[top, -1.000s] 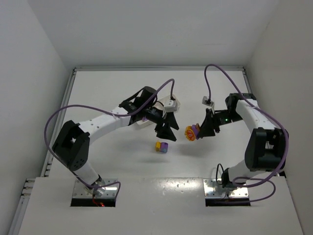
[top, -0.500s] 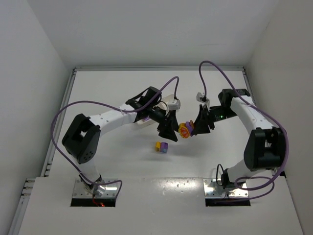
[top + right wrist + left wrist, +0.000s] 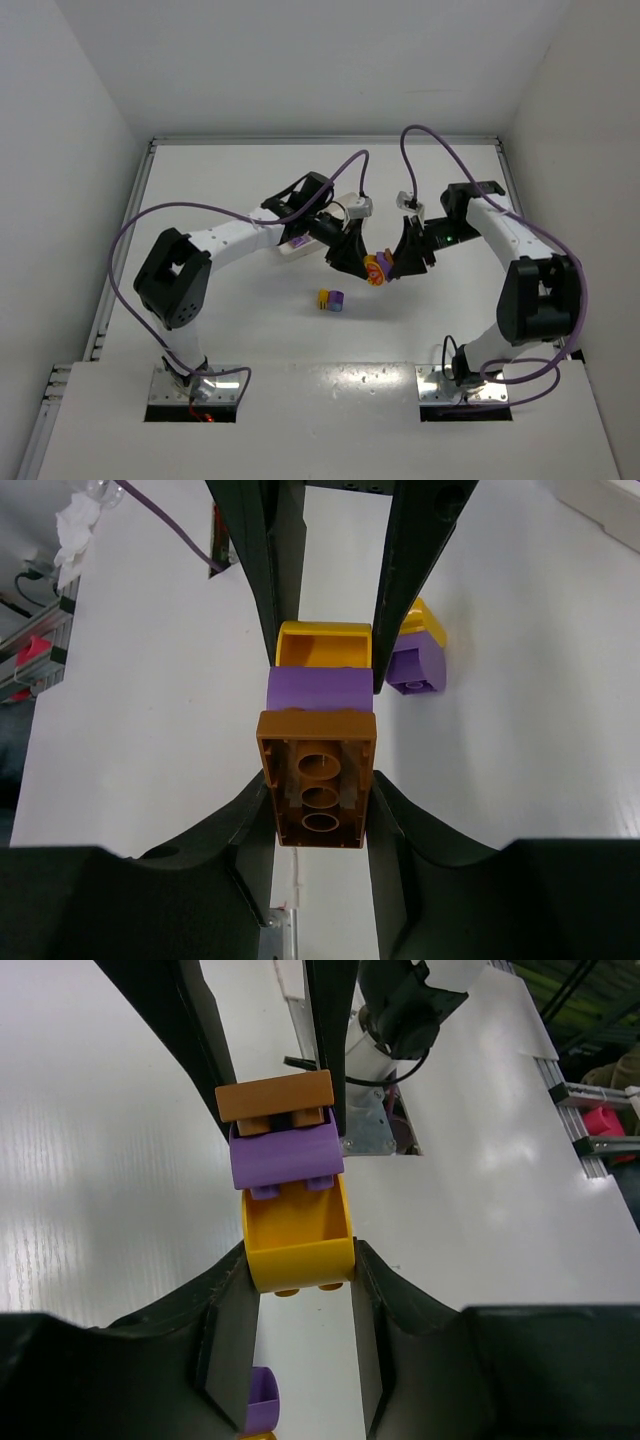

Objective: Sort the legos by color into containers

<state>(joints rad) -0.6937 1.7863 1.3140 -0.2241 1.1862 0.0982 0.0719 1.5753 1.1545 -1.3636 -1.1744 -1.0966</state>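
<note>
The white counter point(image 3: 220, 330) carries little. Near its middle lie two small legos point(image 3: 331, 300), one yellow and one purple, touching each other, with the yellow one on the left in the overhead view. Farther back and a little to the left, a white tray point(image 3: 291, 251) rests on the counter, mostly hidden under an arm. At the near edge sit the left base plate point(image 3: 195, 385) and the right base plate point(image 3: 465, 385).

A white table point(image 3: 240, 330) stands between plain pale walls point(image 3: 300, 60).
</note>
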